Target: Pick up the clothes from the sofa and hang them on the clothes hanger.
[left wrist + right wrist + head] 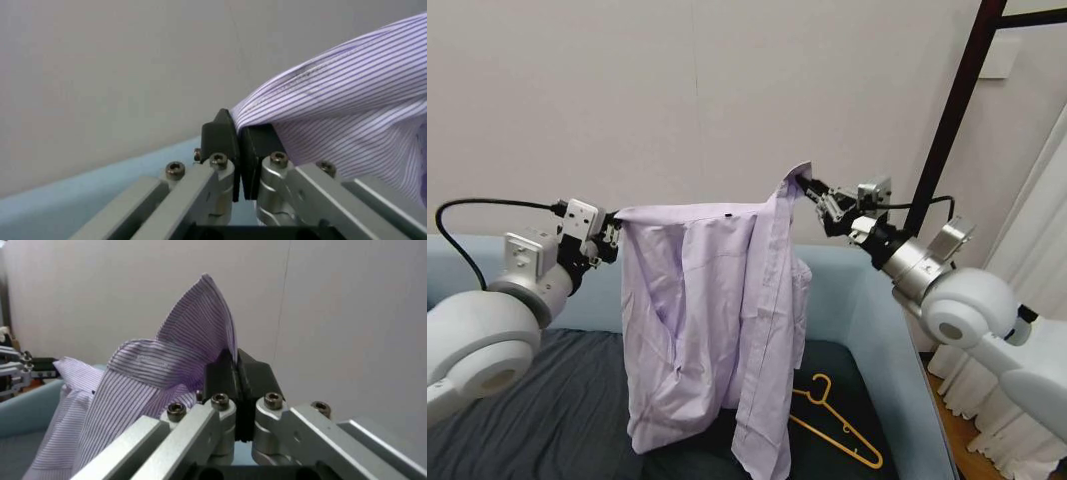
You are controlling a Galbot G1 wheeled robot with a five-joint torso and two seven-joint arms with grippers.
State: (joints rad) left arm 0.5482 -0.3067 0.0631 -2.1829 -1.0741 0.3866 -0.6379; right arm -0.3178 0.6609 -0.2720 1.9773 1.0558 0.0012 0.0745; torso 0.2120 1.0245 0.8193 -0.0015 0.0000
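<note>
Shirt state: a lilac pinstriped shirt [707,310] is held spread in the air above the sofa [882,330], hung between the two grippers. Its lower part hangs down in front of the light-blue backrest toward the dark seat cushion [537,410].

Left gripper [613,238]: placed at the left of the scene, level with the shirt's top edge. It is clamped on the left shoulder end of the shirt. In the left wrist view the black pads [220,137] are seen pressed together with striped cloth pinched between them.

Right gripper [812,192]: placed at the right, slightly higher than the left one. It is likewise clenched on the shirt, at the other top corner. A peak of cloth is seen standing up above the closed pads in the right wrist view.

A yellow clothes hanger [839,422] is noted lying flat on the seat cushion at the near right, just beside the hanging hem. A black rack post [952,110] is seen against the wall at the far right, behind the right arm.
</note>
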